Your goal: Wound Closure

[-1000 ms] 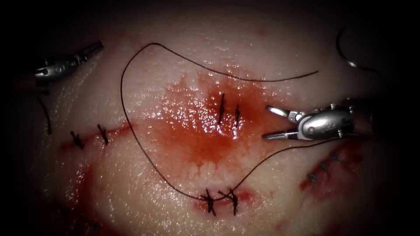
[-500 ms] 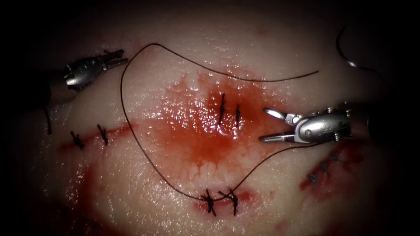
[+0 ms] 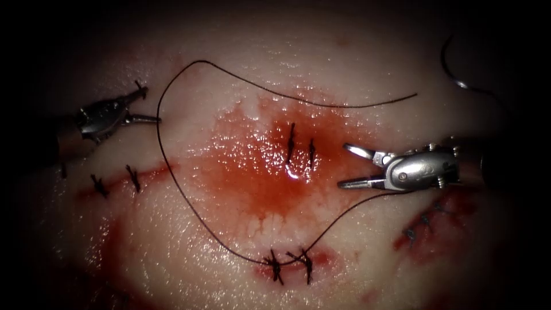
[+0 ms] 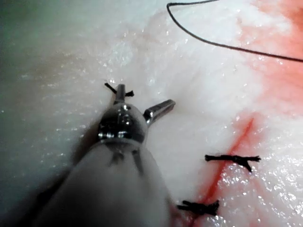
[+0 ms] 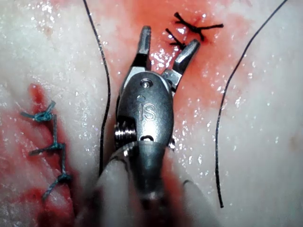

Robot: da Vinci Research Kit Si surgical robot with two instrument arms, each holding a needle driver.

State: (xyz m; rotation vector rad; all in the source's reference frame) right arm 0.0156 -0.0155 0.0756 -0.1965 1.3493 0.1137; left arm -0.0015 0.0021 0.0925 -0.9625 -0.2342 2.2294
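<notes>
While both tools' fingers gape holding nothing, left tool [image 3: 143,106] and right tool [image 3: 350,166] flank two central stitches [image 3: 301,150], needle [image 3: 453,69] lying apart.

From above and in front, the endoscope gives us the tissue [image 3: 189,229] with both tools' tips. The left wrist view looks very closely down its shaft at the left tool [image 4: 142,106]; the right wrist view does likewise with the right tool [image 5: 164,51]. We share with the endoscope the looping thread [image 3: 172,166] and the central stitches [image 3: 300,150] in red fluid [image 3: 252,172].
</notes>
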